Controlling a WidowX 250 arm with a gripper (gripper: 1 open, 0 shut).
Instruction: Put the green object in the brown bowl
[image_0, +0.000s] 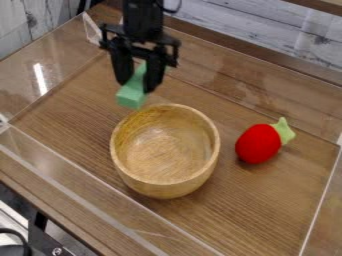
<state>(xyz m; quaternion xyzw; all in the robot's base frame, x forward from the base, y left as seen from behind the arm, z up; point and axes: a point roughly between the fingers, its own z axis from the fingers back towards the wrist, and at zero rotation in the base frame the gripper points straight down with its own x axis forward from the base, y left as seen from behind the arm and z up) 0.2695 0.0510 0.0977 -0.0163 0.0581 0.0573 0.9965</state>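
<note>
Green block hanging clear of the table, upper end pinched between the black fingers, lower end poking out below, slightly tilted. Sits just off the far-left rim of the wooden bowl, not yet over the hollow. Gripper clamped on the block, pointing straight down, jaws part-way apart because the bar fills the gap. Held high, probably so the block's lower end clears the thick rim on the way across. Probably mid-carry: lift done, release not yet possible, since a drop from here looks likely to strike the rim or land outside. Needs a short shift toward the bowl's centre before letting go. Bowl empty, upright on the wood-grain table, wide mouth giving an easy target. Red strawberry toy with green leaf lying to the right of the bowl, well apart from the path, not involved.
</note>
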